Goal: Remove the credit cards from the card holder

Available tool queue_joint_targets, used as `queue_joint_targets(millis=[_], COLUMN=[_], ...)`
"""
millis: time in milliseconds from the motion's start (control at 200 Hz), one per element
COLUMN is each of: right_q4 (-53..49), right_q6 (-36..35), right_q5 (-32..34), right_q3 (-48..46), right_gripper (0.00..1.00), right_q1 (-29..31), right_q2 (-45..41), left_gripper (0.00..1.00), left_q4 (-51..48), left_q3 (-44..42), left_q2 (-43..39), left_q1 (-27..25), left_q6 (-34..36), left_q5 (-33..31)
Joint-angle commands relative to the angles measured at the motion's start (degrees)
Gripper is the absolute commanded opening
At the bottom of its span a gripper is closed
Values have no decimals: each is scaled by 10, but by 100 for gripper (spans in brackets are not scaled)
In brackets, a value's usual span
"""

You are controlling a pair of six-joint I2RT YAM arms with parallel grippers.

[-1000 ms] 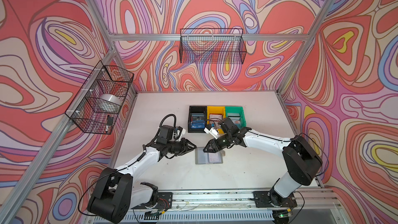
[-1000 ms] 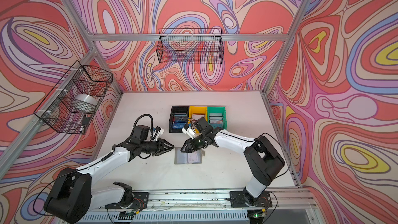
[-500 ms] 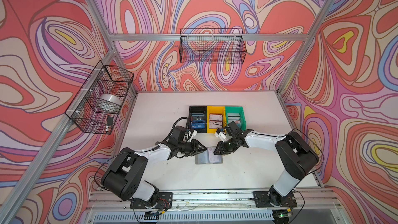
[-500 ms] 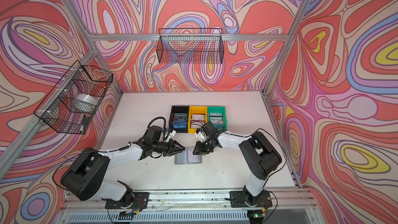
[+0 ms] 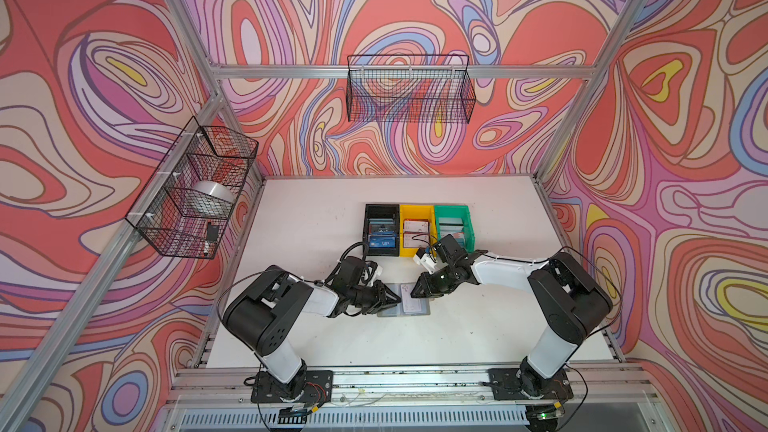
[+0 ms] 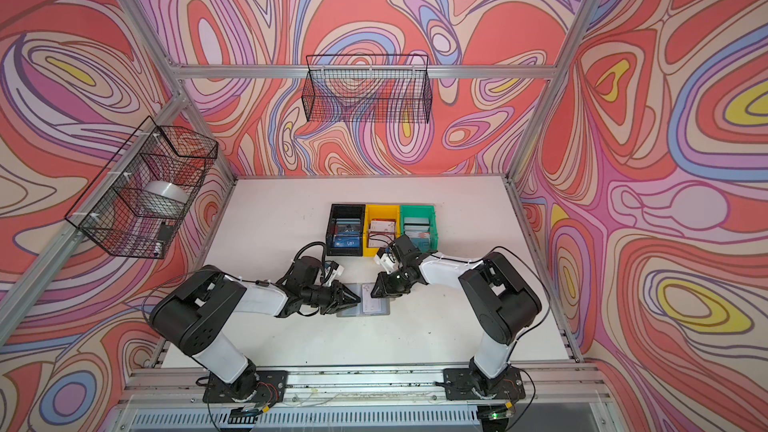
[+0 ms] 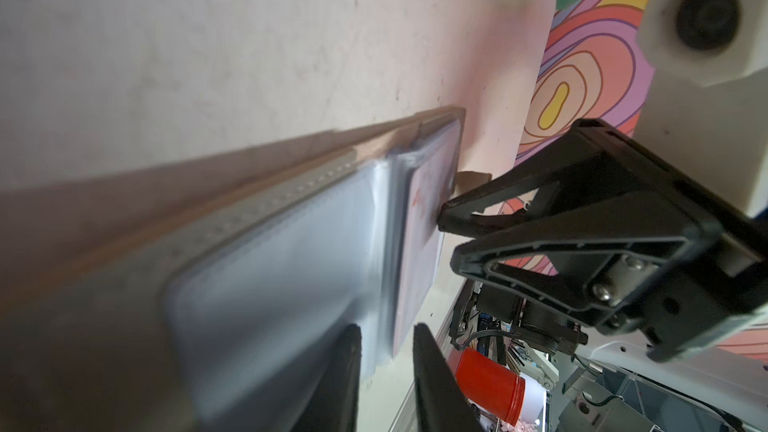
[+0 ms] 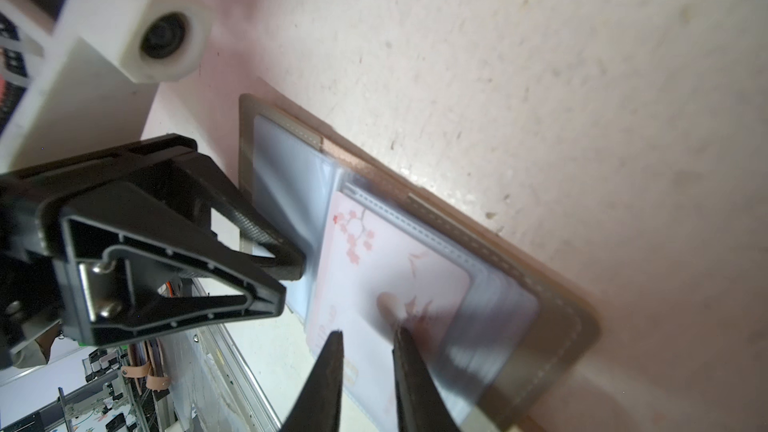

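Nearest: aluminium rail (image 5: 415,378) with both arm bases, well short of the grey-brown, stitched, book-like card holder (image 5: 403,312).

Holder lies open and flat on the white table (image 5: 316,218), clear plastic sleeves up. A white plastic credit card with red blossom marks (image 5: 415,303) lies on the holder's half on the right arm's side. Cannot tell whether it sits fully inside its sleeve.

Left gripper (image 5: 396,299) is low over the holder's other half. In the left wrist view its black fingers (image 7: 347,376) stand a narrow gap apart, with the sleeve's edge showing between them. No grip is seen.

Right gripper (image 5: 414,292) is at the holder's far edge on the card's side. In the right wrist view its fingers (image 8: 328,371) are also slightly parted, tips down at the card's face, clamped on nothing.

Just beyond the holder is a row of three plastic bins:
- black bin (image 5: 368,226), with a blue "VIP" card (image 5: 382,243) inside
- yellow bin (image 5: 417,208), with white cards (image 5: 416,227) inside
- green bin (image 5: 452,208)

Farthest beyond the holder, a black wire basket (image 5: 409,91) hangs on the back wall. A second wire basket (image 5: 166,218), on the wall at the left arm's side, holds a silvery roll (image 5: 212,197).
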Motion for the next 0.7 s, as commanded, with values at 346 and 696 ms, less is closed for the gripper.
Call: queue_joint_targets(millis=[346, 696], right_q4=[6, 21], right_q6=[2, 12], right_q5=[2, -12], right_q3=[-12, -13], right_gripper=[25, 24], right_q1=[-3, -3], right_q2=[19, 49], left_gripper=[29, 29], left_q4=[-29, 25], left_q3=[48, 19], left_q2=[-6, 12], left_q1=[-8, -7], left_q6=[24, 0], left_q5=[-23, -21])
